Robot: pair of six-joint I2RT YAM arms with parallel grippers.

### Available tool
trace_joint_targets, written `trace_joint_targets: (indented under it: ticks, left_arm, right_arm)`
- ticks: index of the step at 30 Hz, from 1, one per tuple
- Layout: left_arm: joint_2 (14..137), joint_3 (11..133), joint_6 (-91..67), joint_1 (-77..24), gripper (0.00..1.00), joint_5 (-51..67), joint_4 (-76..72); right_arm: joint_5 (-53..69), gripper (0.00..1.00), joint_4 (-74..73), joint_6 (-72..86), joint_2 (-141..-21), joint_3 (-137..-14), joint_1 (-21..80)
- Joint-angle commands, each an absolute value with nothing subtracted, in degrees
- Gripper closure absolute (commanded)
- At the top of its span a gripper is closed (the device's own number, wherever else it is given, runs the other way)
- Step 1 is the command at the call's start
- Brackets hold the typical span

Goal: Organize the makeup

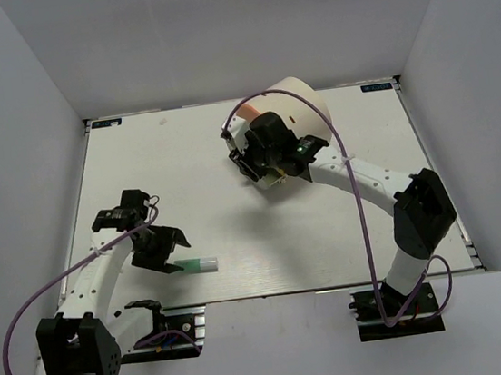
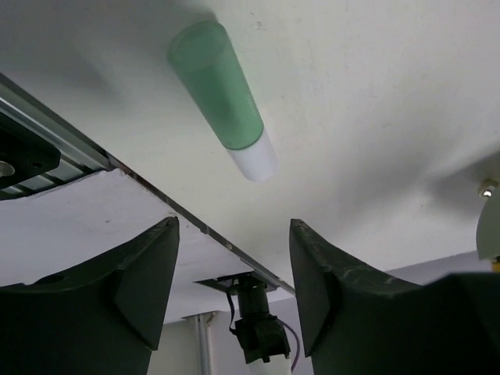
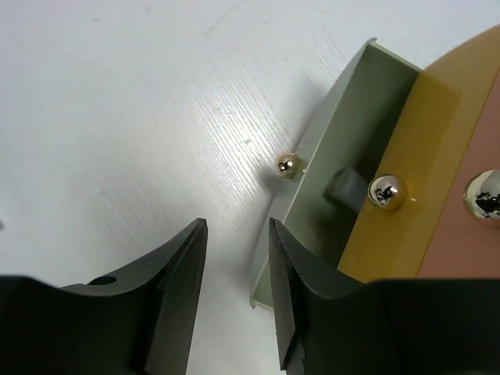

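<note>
The tube (image 1: 196, 265) lies on the table (image 1: 226, 136) near the front edge, on the left, just right of the left gripper (image 1: 175, 254). The big drum (image 1: 299, 99) stands well apart at the back. Its drawer (image 3: 336, 156) sticks out in front, with the right gripper (image 3: 236, 226) just beside it.

A robotics lab cell — white surface (image 1: 192, 158) boxed in by plain panels (image 1: 15, 134), left arm (image 1: 93, 284) and right arm (image 1: 373, 180) bolted at its near edge, purple cables (image 1: 363, 228) trailing.

Overhead across whole table (image 1: 183, 159); wrist views close, low; mint tube (image 1: 196, 265) common to overhead, left-wrist.
</note>
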State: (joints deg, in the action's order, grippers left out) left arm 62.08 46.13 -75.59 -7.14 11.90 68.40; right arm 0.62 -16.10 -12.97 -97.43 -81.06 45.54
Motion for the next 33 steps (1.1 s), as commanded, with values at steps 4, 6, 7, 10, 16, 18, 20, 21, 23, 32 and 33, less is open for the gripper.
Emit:
trace_joint_targets:
  ticks: [4,6,7,10,16,18,20,21,23,32,33]
  left_arm:
    - [62.3,42.1,-78.2,-7.4,0.29,10.5,69.1]
    - [62.3,40.0,-79.1,-7.4,0.29,11.1,66.5]
    - [62.8,38.0,-79.5,-7.4,0.28,11.2,65.8]
    - [64.5,35.1,-80.6,-7.4,0.28,10.3,62.1]
    - [67.9,34.5,-81.6,-7.4,0.28,7.0,55.0]
    - [69.3,34.9,-81.7,-7.4,0.28,7.0,53.4]
    - [70.5,35.6,-81.7,-7.4,0.28,7.9,52.0]
    - [70.7,35.9,-81.7,-7.4,0.28,9.0,51.9]
    - [70.2,36.6,-81.1,-7.9,0.30,10.1,52.0]
    - [62.4,39.5,-81.0,-7.9,0.32,7.1,47.2]
    - [62.7,40.3,-81.0,-7.9,0.30,6.6,46.3]
  right_arm:
    - [12.8,0.54,-19.3,-14.5,-93.6,-85.3,42.5]
    - [13.8,0.53,-19.6,-14.2,-93.7,-86.0,41.6]
    - [14.4,0.53,-19.5,-14.2,-93.8,-86.5,41.3]
    - [15.8,0.52,-20.0,-13.5,-93.8,-87.8,39.9]
    - [17.8,0.51,-20.8,-13.7,-93.1,-88.5,38.5]
    - [18.1,0.51,-21.0,-13.7,-93.0,-88.4,38.1]
    - [18.5,0.51,-21.1,-13.8,-92.8,-88.2,37.9]
    - [18.5,0.51,-21.0,-13.8,-92.7,-88.2,37.8]
    - [18.5,0.51,-21.1,-14.1,-92.5,-88.0,37.5]
    - [18.7,0.50,-21.1,-14.2,-93.0,-87.2,37.4]
    - [18.7,0.50,-21.0,-14.3,-93.0,-87.2,37.2]
